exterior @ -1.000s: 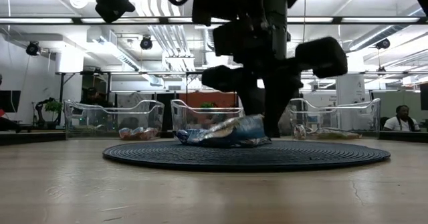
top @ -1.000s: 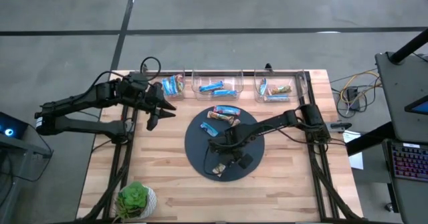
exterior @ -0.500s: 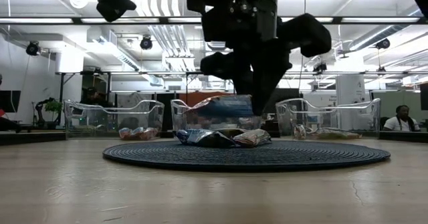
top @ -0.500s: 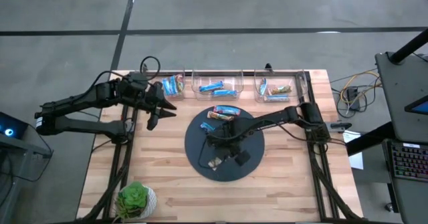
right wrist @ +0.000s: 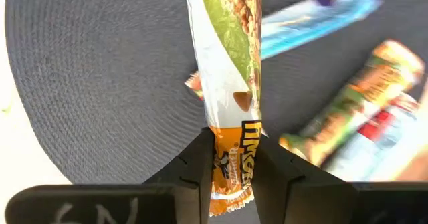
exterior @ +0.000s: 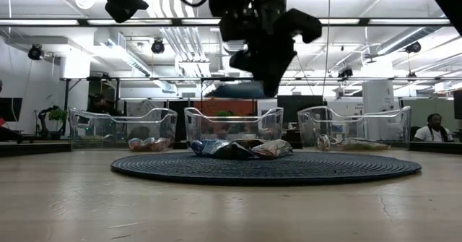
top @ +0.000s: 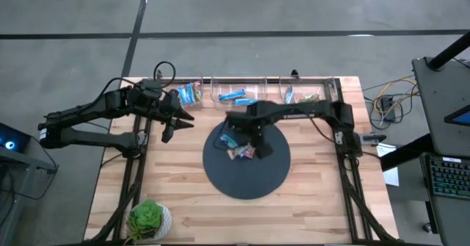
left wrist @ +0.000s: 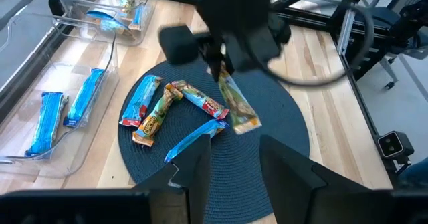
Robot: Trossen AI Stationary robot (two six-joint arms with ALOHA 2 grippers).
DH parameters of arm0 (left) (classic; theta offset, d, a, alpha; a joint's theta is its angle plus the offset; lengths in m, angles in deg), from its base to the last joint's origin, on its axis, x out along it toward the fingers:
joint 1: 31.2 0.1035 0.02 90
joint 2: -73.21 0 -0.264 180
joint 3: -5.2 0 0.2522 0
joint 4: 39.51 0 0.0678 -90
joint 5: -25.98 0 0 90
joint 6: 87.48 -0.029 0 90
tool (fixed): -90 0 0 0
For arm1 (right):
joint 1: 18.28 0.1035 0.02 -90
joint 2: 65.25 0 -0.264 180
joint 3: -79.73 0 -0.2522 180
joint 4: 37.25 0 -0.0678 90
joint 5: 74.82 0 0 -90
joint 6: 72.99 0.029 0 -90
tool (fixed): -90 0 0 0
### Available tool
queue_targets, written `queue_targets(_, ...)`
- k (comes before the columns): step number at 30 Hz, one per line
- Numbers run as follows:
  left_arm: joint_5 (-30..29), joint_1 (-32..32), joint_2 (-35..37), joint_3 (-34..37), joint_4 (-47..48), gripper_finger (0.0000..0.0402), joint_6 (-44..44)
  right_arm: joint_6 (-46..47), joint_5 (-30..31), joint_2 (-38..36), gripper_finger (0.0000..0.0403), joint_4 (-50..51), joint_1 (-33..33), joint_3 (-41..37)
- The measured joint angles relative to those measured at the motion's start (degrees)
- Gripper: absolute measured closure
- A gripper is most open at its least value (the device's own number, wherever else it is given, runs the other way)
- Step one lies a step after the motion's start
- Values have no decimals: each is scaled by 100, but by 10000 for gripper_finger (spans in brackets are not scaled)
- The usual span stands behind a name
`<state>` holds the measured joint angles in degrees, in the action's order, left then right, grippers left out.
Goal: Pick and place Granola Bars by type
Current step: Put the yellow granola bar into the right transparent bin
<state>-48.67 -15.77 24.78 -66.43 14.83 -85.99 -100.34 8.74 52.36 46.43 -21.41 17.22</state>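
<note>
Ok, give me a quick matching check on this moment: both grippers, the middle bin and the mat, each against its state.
Things:
1. right gripper
2. left gripper
3. middle bin
4. round mat

States:
A. holds bright blue bars
B. open and empty, over the table near the left bin
C. bears a cluster of loose bars
D. shut on a green-and-orange bar, lifted above the mat

Pairs: 1-D, 2-B, 3-A, 4-C
</note>
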Motion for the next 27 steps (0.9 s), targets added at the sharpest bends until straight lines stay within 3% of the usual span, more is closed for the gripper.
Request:
queue_targets(17, 0, 1, 2, 0, -78, 289, 2, 536, 61, -1867, 335, 135, -1053, -261)
queue_targets(27, -2, 1, 2, 0, -168, 289, 135, 605, 367, -2503, 335, 383, -1818, -283)
